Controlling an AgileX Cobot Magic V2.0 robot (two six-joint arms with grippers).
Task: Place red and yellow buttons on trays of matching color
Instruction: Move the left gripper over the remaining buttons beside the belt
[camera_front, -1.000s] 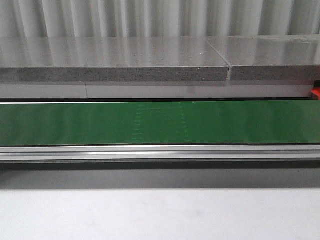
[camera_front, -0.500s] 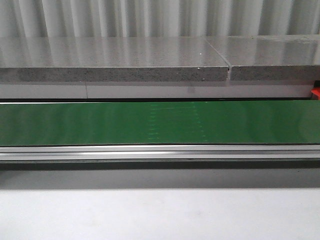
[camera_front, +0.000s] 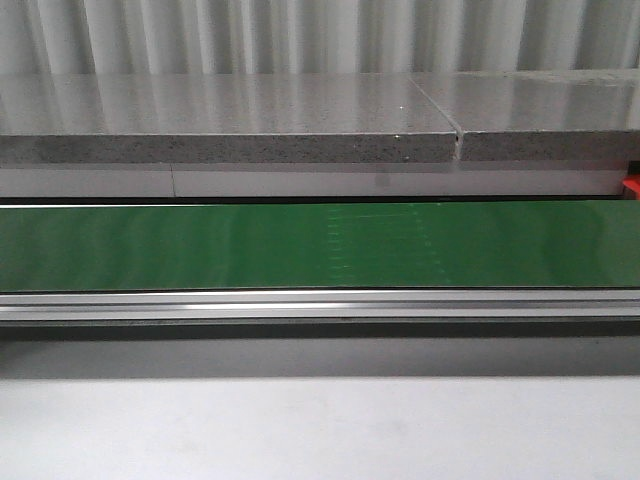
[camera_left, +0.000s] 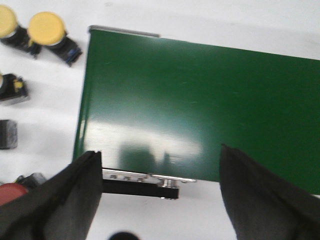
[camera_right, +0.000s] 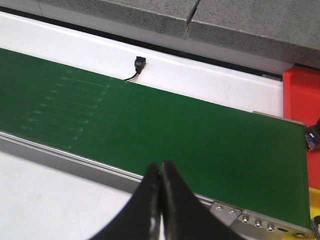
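In the left wrist view, two yellow buttons (camera_left: 46, 27) (camera_left: 7, 22) lie on the white table beside the end of the green belt (camera_left: 200, 100). A third yellow-capped one (camera_left: 7, 86) lies close by, and a red button (camera_left: 11, 192) shows at the picture's edge. My left gripper (camera_left: 160, 152) hangs open over the belt's end, holding nothing. My right gripper (camera_right: 160, 166) is shut and empty above the belt's near rail. The red tray (camera_right: 301, 95) sits past the belt's other end, with a sliver of the yellow tray (camera_right: 315, 200) beside it. Neither gripper shows in the front view.
The green conveyor belt (camera_front: 200, 245) runs across the front view behind an aluminium rail (camera_front: 300, 303). A grey stone slab (camera_front: 230, 125) lies behind it. A black block (camera_left: 7, 134) lies among the buttons. A small black sensor (camera_right: 139, 63) sits behind the belt.
The faint stitch marks on the belt have shifted to the right in the front view, so the belt is running rightward. Nothing else there has moved.
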